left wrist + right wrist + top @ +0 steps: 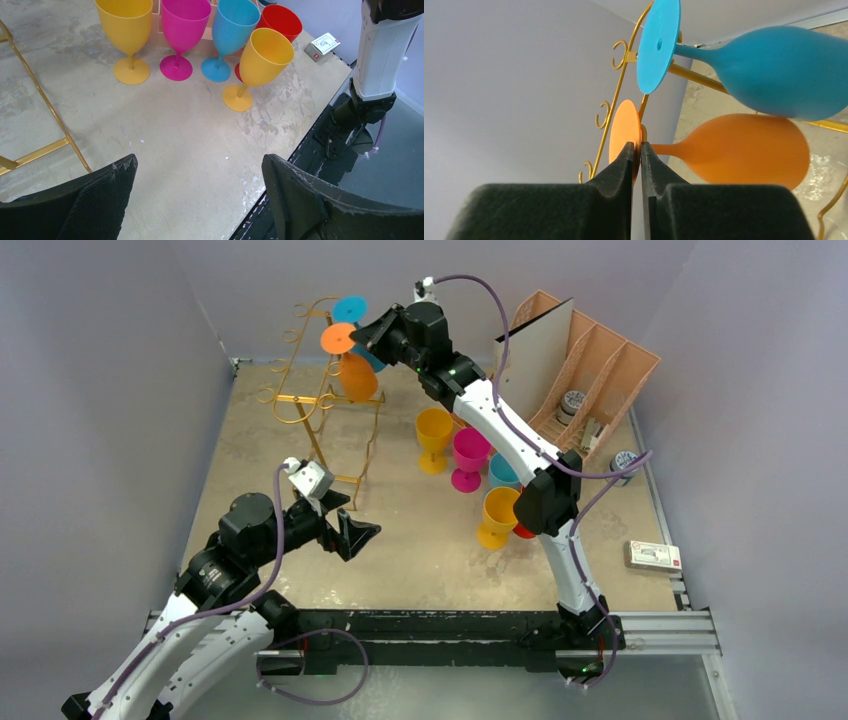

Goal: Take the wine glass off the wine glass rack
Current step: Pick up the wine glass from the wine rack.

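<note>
The gold wire wine glass rack [318, 400] stands at the back left of the table. An orange wine glass [357, 376] and a blue wine glass [352, 310] hang upside down from it. My right gripper [362, 335] is shut on the flat foot [623, 132] of the orange wine glass [744, 150], which still hangs on the rack [620, 85]; the blue glass [784, 70] hangs just beside it. My left gripper [355, 530] is open and empty, high over the table near the rack's base, with its fingers [100, 195] wide apart.
Several glasses stand mid-table: yellow [433, 438], pink [469, 457], blue [500, 472], red, and yellow-orange [497, 516]. A peach slotted organiser [590, 365] with a white board stands back right. A small box [652, 556] lies at the right edge.
</note>
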{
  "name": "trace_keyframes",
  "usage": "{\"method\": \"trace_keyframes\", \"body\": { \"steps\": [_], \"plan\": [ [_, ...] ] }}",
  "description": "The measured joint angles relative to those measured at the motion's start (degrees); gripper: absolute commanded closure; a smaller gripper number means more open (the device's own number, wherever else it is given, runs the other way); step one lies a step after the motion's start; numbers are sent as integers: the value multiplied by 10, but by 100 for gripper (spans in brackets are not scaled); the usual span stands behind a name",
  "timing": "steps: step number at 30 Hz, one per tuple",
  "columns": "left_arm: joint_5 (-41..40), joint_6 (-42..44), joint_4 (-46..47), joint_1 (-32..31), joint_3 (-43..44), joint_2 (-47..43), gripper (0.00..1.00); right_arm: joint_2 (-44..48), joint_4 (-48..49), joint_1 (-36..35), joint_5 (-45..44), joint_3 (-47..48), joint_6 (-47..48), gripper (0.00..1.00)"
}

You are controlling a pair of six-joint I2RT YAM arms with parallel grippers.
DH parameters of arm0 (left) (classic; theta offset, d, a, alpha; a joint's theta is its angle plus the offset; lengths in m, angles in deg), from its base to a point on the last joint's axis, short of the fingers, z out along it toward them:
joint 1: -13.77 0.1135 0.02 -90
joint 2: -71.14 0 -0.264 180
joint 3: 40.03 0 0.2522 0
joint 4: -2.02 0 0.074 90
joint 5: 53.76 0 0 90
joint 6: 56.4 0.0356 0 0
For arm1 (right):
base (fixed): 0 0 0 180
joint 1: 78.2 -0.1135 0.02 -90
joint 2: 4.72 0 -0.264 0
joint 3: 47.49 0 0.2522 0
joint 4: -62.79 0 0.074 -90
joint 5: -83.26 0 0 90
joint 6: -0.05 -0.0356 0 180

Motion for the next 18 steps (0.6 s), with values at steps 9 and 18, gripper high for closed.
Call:
{"method": "trace_keyframes", "body": {
  "steps": [9,18],
  "plan": [
    [0,-2,-4,0,0,0,7,0,15,0,18,-11,-62,100],
    [-1,-3,-4,0,0,8,7,10,24,5,30,-36,-125,100]
  ]
}}
